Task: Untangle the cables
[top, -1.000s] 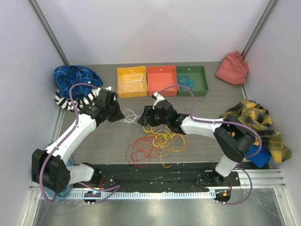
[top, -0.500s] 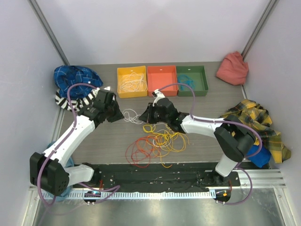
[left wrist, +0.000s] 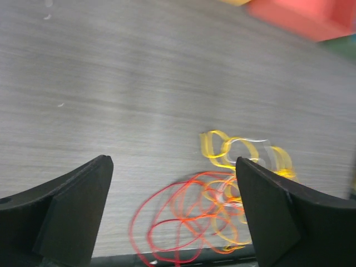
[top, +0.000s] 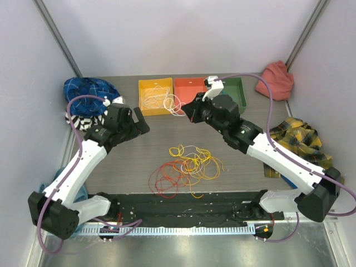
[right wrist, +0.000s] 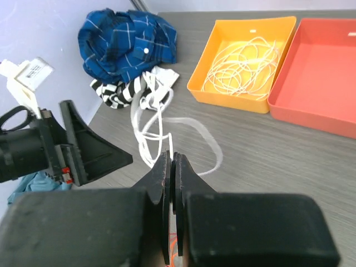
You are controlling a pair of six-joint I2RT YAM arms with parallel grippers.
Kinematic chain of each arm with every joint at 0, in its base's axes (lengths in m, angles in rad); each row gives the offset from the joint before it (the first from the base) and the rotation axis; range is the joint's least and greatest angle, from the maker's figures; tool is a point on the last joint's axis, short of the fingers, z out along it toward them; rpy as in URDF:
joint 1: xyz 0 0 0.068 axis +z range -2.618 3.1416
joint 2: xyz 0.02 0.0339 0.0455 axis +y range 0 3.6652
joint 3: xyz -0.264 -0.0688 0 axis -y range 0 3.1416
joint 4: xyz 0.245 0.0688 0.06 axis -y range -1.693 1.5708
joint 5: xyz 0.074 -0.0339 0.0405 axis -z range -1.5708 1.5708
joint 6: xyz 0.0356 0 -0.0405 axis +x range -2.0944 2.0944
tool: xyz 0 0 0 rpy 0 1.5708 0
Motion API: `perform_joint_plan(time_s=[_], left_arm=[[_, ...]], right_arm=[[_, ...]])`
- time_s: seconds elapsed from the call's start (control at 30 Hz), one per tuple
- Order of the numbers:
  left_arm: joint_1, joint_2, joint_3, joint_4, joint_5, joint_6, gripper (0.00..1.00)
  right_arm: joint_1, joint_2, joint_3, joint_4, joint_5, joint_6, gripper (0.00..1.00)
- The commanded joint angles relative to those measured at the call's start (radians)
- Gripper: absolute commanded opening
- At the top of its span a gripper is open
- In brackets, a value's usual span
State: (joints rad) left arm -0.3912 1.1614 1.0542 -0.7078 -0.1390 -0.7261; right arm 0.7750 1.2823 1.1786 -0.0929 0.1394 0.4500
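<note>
My right pincer is pinched tight on a white cable; the jaws meet with only the thin wire between them; the cable hangs from them in loose loops above the table; whether the lowest loop touches the wood, I cannot tell. From above, this pincer sits just in front of the yellow tray and the red tray; the held loops show against the near corner where the two trays meet; a white coil lies inside the yellow tray, and I cannot tell whether it joins the cable I hold.

My left pincer is spread wide and holds nothing; its two fingers frame bare table, with the tangle lying beyond them; it hovers well apart from the right pincer, on its left, near the striped cloth.

The other cables lie on the table between my two arms, in the middle; the yellow cables make small loops; the red cables make wider loops at their near left side; the two heaps overlap, and orange strands among them are hard to tell from the red. A blue cloth lies at the far left; a red cloth at the far right; a plaid cloth along the right edge.
</note>
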Motion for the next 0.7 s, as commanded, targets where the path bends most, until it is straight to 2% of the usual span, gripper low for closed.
perform_joint_plan(time_s=[0.0, 0.1, 0.3, 0.47, 0.67], left_arm=[[-0.008, -0.141, -0.034, 0.280, 0.175, -0.062, 1.00], [-0.054, -0.186, -0.089, 0.469, 0.219, -0.046, 1.00], [-0.066, -0.276, -0.146, 0.666, 0.226, -0.015, 1.00], [-0.080, -0.197, -0.086, 0.703, 0.408, -0.133, 1.00], [-0.230, -0.171, -0.128, 0.784, 0.334, -0.036, 0.99]], right_arm=[[0.001, -0.003, 0.053, -0.110, 0.006, -0.040, 0.01], [0.001, -0.004, 0.102, -0.131, -0.041, -0.024, 0.01], [0.000, -0.027, 0.150, -0.197, -0.107, 0.001, 0.01], [0.000, -0.052, 0.112, -0.183, -0.124, 0.039, 0.01], [0.001, -0.061, 0.099, -0.168, -0.126, 0.062, 0.01]])
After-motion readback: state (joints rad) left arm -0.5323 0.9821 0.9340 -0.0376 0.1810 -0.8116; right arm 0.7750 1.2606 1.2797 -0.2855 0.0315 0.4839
